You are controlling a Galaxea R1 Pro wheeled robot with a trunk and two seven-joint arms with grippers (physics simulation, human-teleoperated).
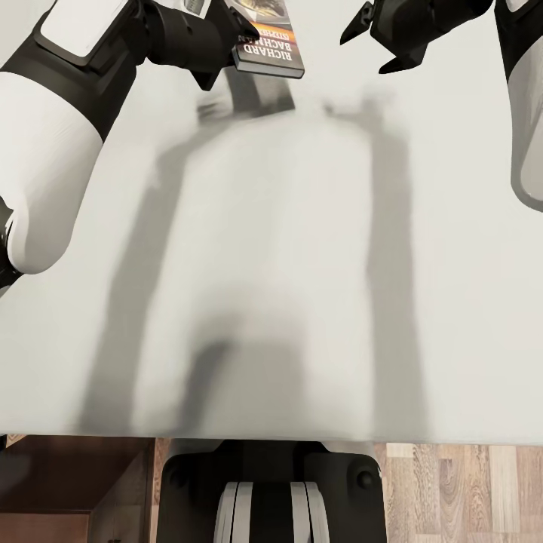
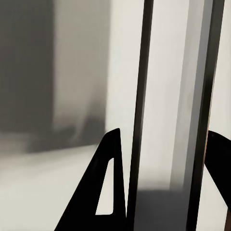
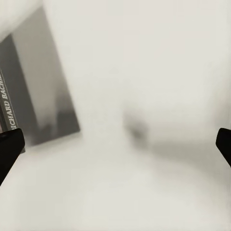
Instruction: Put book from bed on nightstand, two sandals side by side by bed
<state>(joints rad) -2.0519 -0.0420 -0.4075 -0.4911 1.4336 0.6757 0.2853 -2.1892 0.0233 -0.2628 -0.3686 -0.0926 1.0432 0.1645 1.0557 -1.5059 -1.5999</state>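
My left gripper (image 1: 228,47) is shut on the book (image 1: 270,47), a thin paperback with an orange band and white lettering. It is held a little above the off-white mattress of the bed (image 1: 302,264), where it casts a shadow. In the left wrist view the book (image 2: 168,120) stands edge-on between the two dark fingers (image 2: 103,192). To the book's right, my right gripper (image 1: 367,53) hangs open over the mattress with nothing in it. The right wrist view has the book's lettered edge (image 3: 6,108) beside one fingertip (image 3: 9,149). The sandals are out of view.
The mattress edge runs across the bottom of the head view. Below it are my dark base (image 1: 271,498), brown plank floor (image 1: 460,490) at right, and a dark reddish-brown wooden piece (image 1: 68,483) at left; I cannot tell whether that is the nightstand or the bed frame.
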